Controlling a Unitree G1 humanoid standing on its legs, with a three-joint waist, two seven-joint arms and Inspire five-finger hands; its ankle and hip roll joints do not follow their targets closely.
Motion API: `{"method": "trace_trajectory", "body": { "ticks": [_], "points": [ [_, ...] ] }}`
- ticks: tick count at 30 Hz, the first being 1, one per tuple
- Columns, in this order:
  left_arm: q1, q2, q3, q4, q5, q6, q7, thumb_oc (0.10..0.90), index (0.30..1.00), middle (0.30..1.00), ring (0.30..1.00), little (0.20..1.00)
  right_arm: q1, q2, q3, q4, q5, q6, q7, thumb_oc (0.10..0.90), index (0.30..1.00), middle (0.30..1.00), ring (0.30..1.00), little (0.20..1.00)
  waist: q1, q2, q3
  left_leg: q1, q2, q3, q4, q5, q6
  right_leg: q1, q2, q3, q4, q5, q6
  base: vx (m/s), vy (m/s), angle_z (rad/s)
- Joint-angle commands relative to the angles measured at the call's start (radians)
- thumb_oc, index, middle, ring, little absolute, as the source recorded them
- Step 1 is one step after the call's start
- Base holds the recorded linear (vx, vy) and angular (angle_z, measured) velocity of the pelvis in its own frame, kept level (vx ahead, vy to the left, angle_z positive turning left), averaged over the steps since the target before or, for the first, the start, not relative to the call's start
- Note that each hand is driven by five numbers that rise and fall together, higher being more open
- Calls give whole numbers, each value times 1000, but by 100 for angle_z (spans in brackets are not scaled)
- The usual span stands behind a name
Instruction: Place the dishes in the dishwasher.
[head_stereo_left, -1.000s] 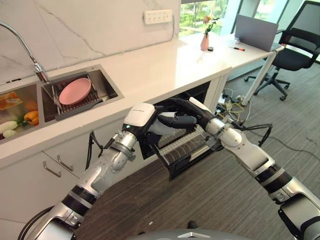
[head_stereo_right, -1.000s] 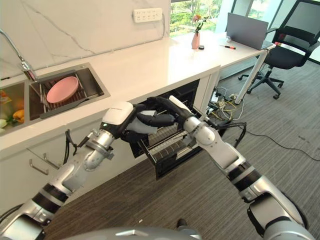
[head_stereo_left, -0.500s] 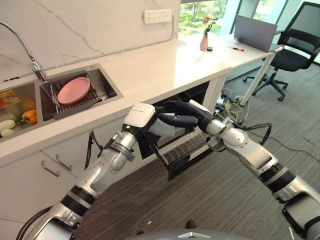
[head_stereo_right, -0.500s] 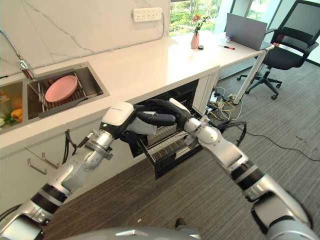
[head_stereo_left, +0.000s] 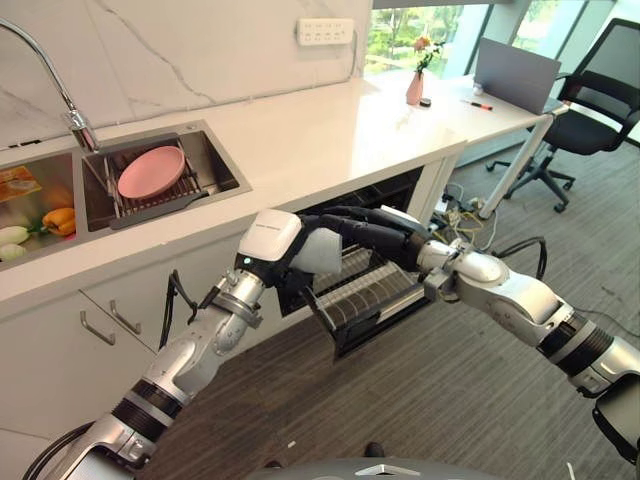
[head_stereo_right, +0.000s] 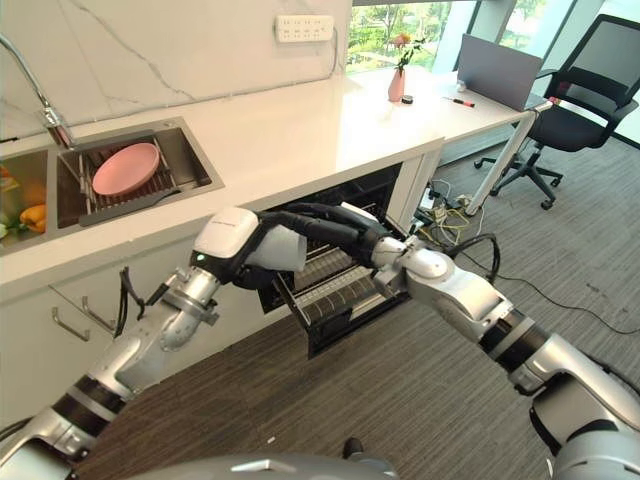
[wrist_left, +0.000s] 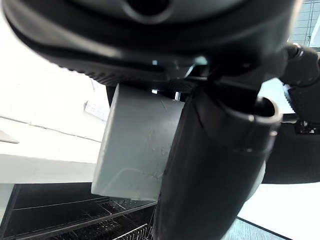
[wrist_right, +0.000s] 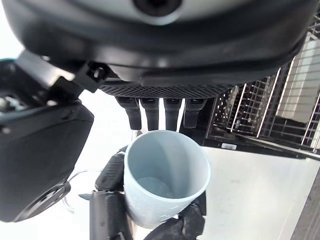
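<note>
While the left hand (head_stereo_left: 283, 243) is gripping a pale blue cup (wrist_right: 165, 181) just above the pulled-out dishwasher rack (head_stereo_left: 372, 300), the right hand (head_stereo_right: 345, 226) is reaching over it with fingers stretched out straight. Looks like nothing's loaded yet, and the pink plate (head_stereo_left: 151, 171) is sitting in the sink (head_stereo_left: 222, 171).
</note>
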Motion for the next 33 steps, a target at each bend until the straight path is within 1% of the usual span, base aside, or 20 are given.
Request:
{"method": "trace_trajectory", "body": {
  "ticks": [1, 4, 5, 6, 7, 9, 10, 11, 13, 14, 15, 16, 18, 19, 24, 25, 26, 31, 32, 33],
  "points": [
    [-52, 13, 59, -106, 21, -8, 140, 400, 300, 300, 300, 300, -91, -66, -52, -72, 67, -162, -31, 800, 900, 900, 900, 900, 18, -2, -53, -1, -22, 20, 11, -55, -43, 42, -34, -27, 25, -101, 63, 0, 0, 0],
    [-43, 8, 66, -109, 16, -5, 148, 400, 300, 300, 300, 300, -74, -65, -65, -78, 60, -169, -40, 800, 900, 900, 900, 900, 17, 0, -54, -1, -22, 19, 11, -55, -43, 41, -34, -27, 25, -101, 64, 0, 0, 0],
    [-27, 2, 86, -117, 6, -3, 161, 400, 300, 300, 300, 300, -49, -75, -94, -93, 11, -180, -43, 800, 900, 900, 900, 900, 16, 2, -54, -1, -23, 18, 11, -56, -42, 40, -34, -27, 25, -100, 64, 0, 0, 0],
    [-26, 2, 86, -118, 5, -3, 161, 400, 300, 300, 300, 300, -47, -75, -96, -95, 10, -179, -43, 800, 900, 900, 900, 900, 16, 2, -54, -1, -23, 18, 11, -56, -42, 41, -34, -27, 25, -100, 64, 0, 0, 0],
    [-17, -12, 101, -115, 0, 3, 180, 400, 300, 300, 300, 300, 8, -63, -167, -101, -92, -211, -83, 800, 900, 900, 900, 900, 12, 7, -55, -1, -24, 17, 11, -57, -39, 41, -36, -27, 25, -100, 65, 0, 0, 0],
    [16, -38, 132, -131, -26, -4, 198, 400, 300, 300, 300, 300, 67, -49, -233, -139, -184, -229, -86, 800, 900, 900, 900, 900, 8, 13, -54, -1, -23, 16, 11, -58, -36, 41, -36, -27, 26, -102, 65, 0, 0, 0],
    [25, -49, 142, -142, -36, -7, 209, 400, 300, 300, 300, 300, 111, -20, -264, -141, -203, -233, -102, 800, 900, 900, 900, 900, 9, 15, -55, -1, -23, 15, 11, -59, -35, 41, -37, -28, 26, -103, 65, 0, 0, 0],
    [44, -77, 167, -165, -86, -18, 221, 400, 300, 300, 300, 300, 185, 34, -335, -137, -278, -258, -125, 800, 900, 900, 900, 900, 8, 18, -55, -1, -24, 13, 11, -60, -32, 41, -39, -29, 26, -103, 65, 0, 0, 0],
    [46, -75, 166, -166, -87, -18, 220, 400, 300, 300, 300, 300, 190, 35, -338, -139, -280, -258, -125, 800, 900, 900, 900, 900, 9, 16, -56, -1, -24, 13, 11, -60, -32, 41, -39, -30, 26, -103, 65, 0, 0, 0],
    [54, -105, 192, -182, -144, -32, 226, 400, 300, 300, 300, 300, 256, 87, -390, -153, -378, -276, -142, 800, 900, 900, 900, 900, 8, 22, -55, -3, -25, 10, 11, -62, -28, 42, -39, -31, 26, -105, 65, 0, 0, 0],
    [59, -113, 198, -194, -177, -40, 224, 400, 300, 300, 300, 300, 290, 110, -417, -165, -420, -280, -153, 800, 900, 900, 900, 900, 9, 21, -57, -3, -25, 7, 11, -62, -26, 42, -39, -32, 26, -106, 64, 0, 0, 0],
    [51, -139, 200, -214, -250, -52, 221, 400, 300, 300, 300, 300, 337, 168, -444, -162, -494, -281, -176, 800, 900, 900, 900, 900, 8, 24, -56, -4, -25, 5, 11, -63, -23, 43, -40, -33, 27, -108, 63, 0, 0, 0],
    [51, -138, 199, -215, -252, -52, 221, 400, 300, 300, 300, 300, 340, 170, -445, -164, -495, -280, -176, 800, 900, 900, 900, 900, 8, 23, -57, -4, -25, 4, 11, -63, -23, 43, -40, -34, 27, -108, 63, 0, 0, 0],
    [39, -150, 192, -223, -297, -56, 208, 400, 300, 300, 300, 300, 356, 210, -451, -160, -538, -280, -198, 800, 900, 900, 900, 900, 8, 24, -54, -6, -26, 1, 11, -62, -22, 43, -40, -35, 27, -109, 62, 0, 0, 0],
    [27, -154, 177, -233, -327, -53, 188, 400, 300, 300, 300, 300, 364, 241, -458, -154, -578, -274, -211, 800, 900, 900, 900, 900, 8, 24, -52, -8, -27, -4, 11, -61, -19, 43, -39, -37, 27, -109, 61, 0, 0, 0],
    [30, -160, 163, -249, -353, -56, 163, 400, 300, 300, 300, 300, 356, 259, -447, -161, -611, -268, -207, 800, 900, 900, 900, 900, 11, 24, -51, -9, -30, -6, 11, -62, -17, 42, -39, -36, 26, -109, 60, 6, -18, 3],
    [26, -165, 148, -255, -364, -59, 151, 400, 300, 300, 300, 300, 349, 279, -434, -160, -600, -268, -203, 800, 900, 900, 900, 900, 12, 25, -51, -9, -30, -6, 11, -61, -16, 43, -40, -36, 25, -109, 60, 6, -18, 3],
    [26, -165, 149, -255, -364, -59, 151, 400, 300, 300, 300, 300, 349, 279, -434, -160, -600, -268, -203, 800, 900, 900, 900, 900, 12, 25, -51, -9, -30, -6, 11, -61, -16, 43, -40, -36, 25, -110, 60, 0, 0, 0],
    [10, -164, 124, -263, -371, -66, 124, 400, 300, 300, 300, 300, 333, 295, -412, -153, -550, -269, -180, 800, 900, 900, 900, 900, 12, 28, -49, -9, -32, -6, 11, -61, -14, 43, -41, -32, 25, -111, 60, 0, 0, 0],
    [10, -164, 124, -263, -371, -66, 124, 400, 300, 300, 300, 300, 333, 295, -412, -153, -550, -269, -180, 800, 900, 900, 900, 900, 12, 28, -49, -9, -32, -6, 11, -61, -14, 43, -41, -32, 25, -111, 60, 13, -31, 0]
  ]
}}
